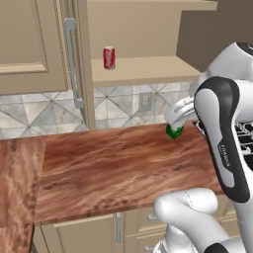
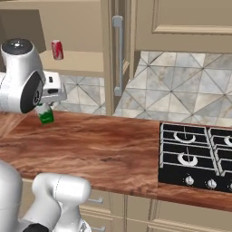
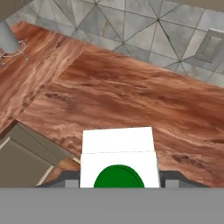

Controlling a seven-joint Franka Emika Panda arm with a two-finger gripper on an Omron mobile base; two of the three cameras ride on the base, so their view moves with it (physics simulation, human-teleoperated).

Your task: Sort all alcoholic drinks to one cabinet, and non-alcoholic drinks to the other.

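Note:
My gripper (image 1: 179, 117) is shut on the green-and-white carton (image 1: 174, 131), a non-alcoholic drink, holding it over the back of the wooden counter (image 1: 108, 163). The carton (image 2: 45, 116) hangs just under the hand (image 2: 50, 96), below the open cabinet. Looking down along the hand, the carton's white top and green patch (image 3: 118, 166) sit between the fingers. A red soda can (image 1: 109, 58) stands upright on the open cabinet's shelf (image 1: 148, 71); the can (image 2: 57, 49) is up and to the left of the carton. The open door's grey bar handle (image 1: 72, 64) hangs to the left of the can.
A second cabinet (image 1: 24, 44) at the left is closed. A black stove (image 2: 197, 156) is set into the counter on the right. The tiled wall carries an outlet (image 1: 145, 101). A grey object (image 3: 8, 38) stands at the counter's far corner. Drawers (image 1: 99, 232) sit below.

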